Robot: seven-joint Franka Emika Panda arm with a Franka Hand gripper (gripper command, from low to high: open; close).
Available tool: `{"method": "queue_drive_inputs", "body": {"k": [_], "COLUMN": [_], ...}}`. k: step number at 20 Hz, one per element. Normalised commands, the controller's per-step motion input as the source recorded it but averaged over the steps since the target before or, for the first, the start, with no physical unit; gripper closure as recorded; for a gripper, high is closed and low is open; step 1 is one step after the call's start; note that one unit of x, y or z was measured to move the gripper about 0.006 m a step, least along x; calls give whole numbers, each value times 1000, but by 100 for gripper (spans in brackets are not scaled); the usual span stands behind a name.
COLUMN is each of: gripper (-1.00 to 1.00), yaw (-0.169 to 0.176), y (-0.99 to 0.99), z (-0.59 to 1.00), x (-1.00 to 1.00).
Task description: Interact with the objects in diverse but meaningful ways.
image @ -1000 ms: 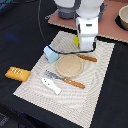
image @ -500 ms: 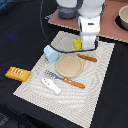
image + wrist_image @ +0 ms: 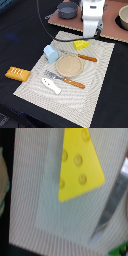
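The fingers (image 3: 90, 36) hang over the yellow holed cheese wedge (image 3: 78, 163), which lies flat on the striped placemat (image 3: 100, 65) just below them; their spread is hidden, so I cannot tell it. This looks like the retreat after a release: next, rise clear of the wedge. Farther off sit the knife (image 3: 82, 56), round wooden plate (image 3: 68, 65), fork (image 3: 65, 80), white fish piece (image 3: 51, 85) and bread loaf (image 3: 17, 74) on the bench (image 3: 20, 30). Since the earlier frames the arm has risen and shifted slightly sideways

The exterior view looks down from high off the bench's near edge. The wrist view faces straight down, close over the cheese wedge (image 3: 78, 162) (image 3: 81, 44), which both share.
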Motion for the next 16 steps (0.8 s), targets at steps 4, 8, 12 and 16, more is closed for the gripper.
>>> {"method": "queue_drive_inputs", "body": {"k": [4,8,12,16], "gripper": [-100,-100,-100,-100], "yaw": [0,0,0,15], "y": [-612,-680,-682,-634], "z": [100,-6,-1,-64], "x": [-671,-632,-611,-608]}}
